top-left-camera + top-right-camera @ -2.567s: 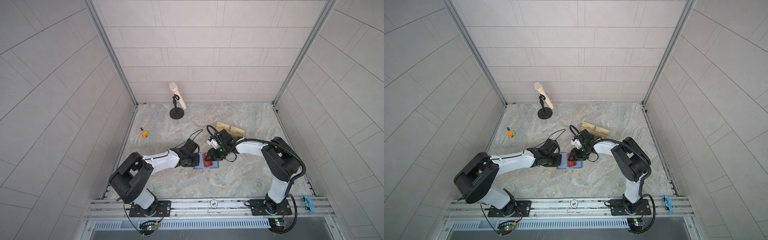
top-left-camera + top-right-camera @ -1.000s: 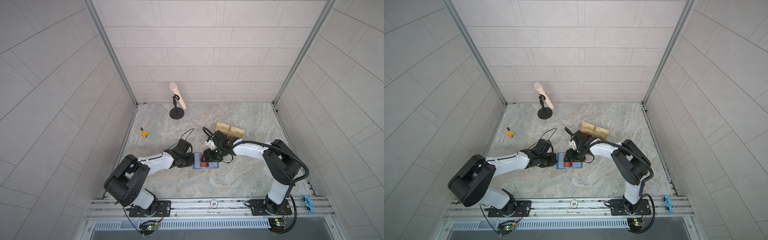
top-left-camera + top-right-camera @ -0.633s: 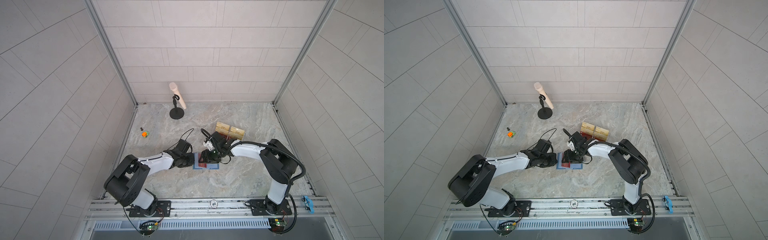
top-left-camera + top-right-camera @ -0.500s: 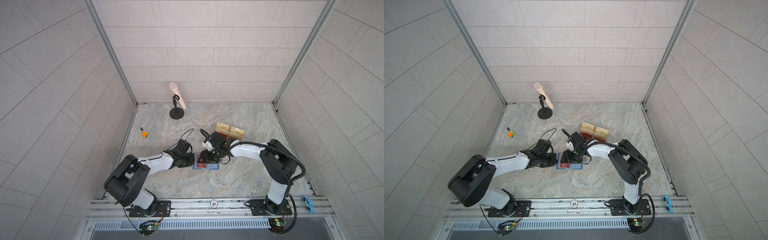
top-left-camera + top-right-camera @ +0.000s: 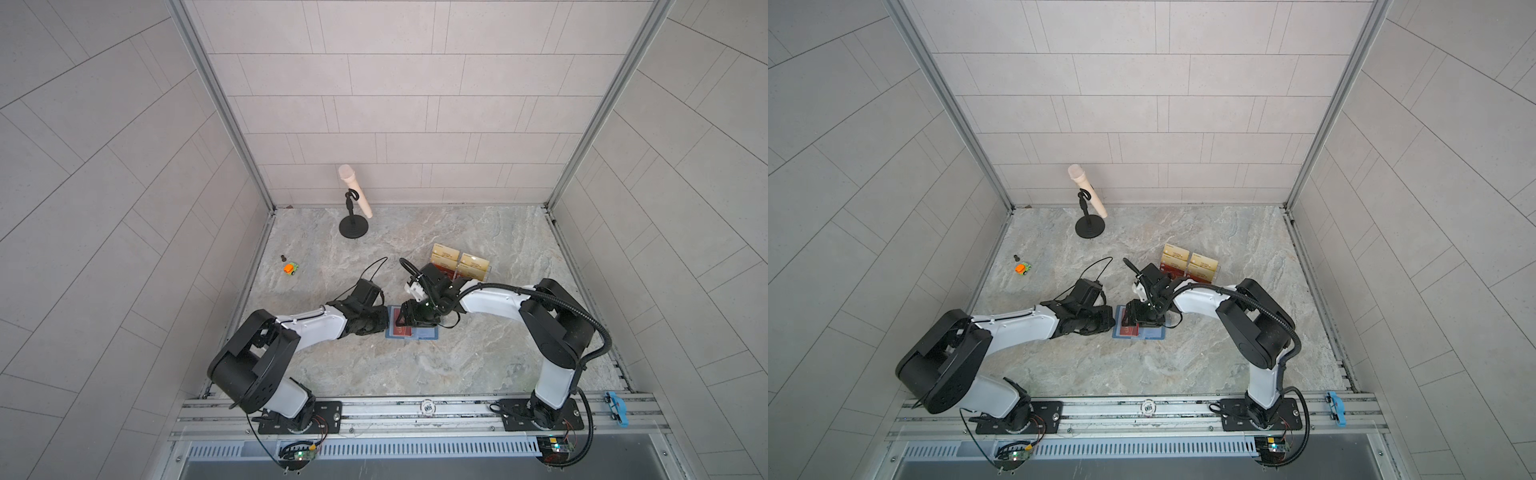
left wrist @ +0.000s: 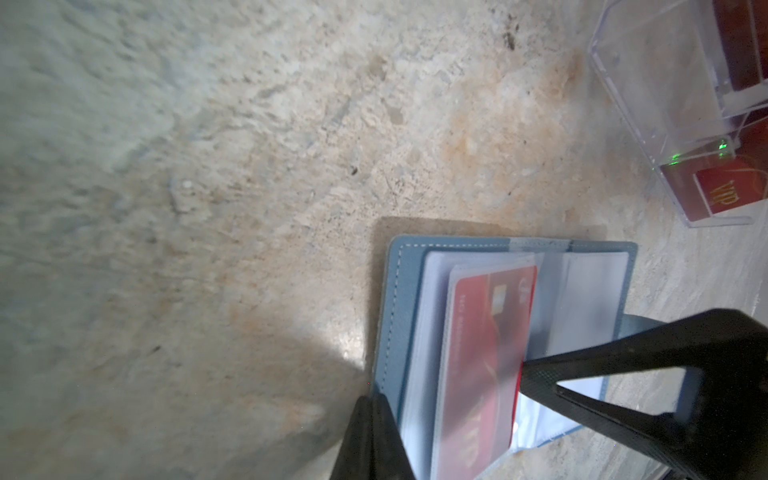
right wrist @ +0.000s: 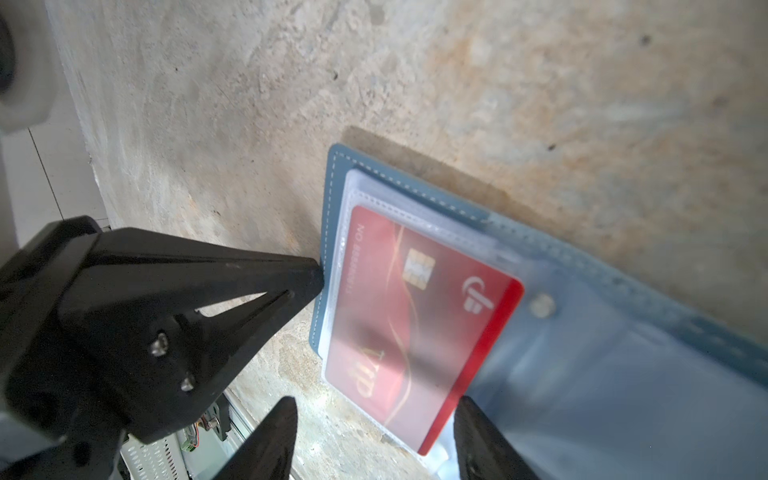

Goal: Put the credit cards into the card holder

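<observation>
- A small orange-and-green toy car (image 5: 291,269) sits at the far left of the grey marbled tabletop (image 5: 415,374), well apart from everything else.
- A beige microphone (image 5: 354,192) leans in a black round-based stand at the far edge, left of the middle.
- The left gripper (image 5: 383,323) is clenched, its black fingers pressed into one point. That point touches the left edge of the card holder's cover; I cannot tell whether it pinches the cover.
- The slate-blue leatherette book-style card holder (image 5: 426,333) lies open and flat in the middle, between both grippers, with its clear plastic sleeves facing up.
- A red plastic credit card with gold "VIP" lettering (image 7: 399,316) sits in the top sleeve of the left half. A bare red strip sticks out toward the spine.
- The right gripper (image 7: 374,400) is released and grasps nothing. Its black fingers stand apart over the card, one tip against the exposed edge.
- A clear acrylic tiered stand (image 6: 631,83) stands just far-right of the holder. It holds pale gold cards (image 5: 473,266) and more red cards (image 6: 725,195).
</observation>
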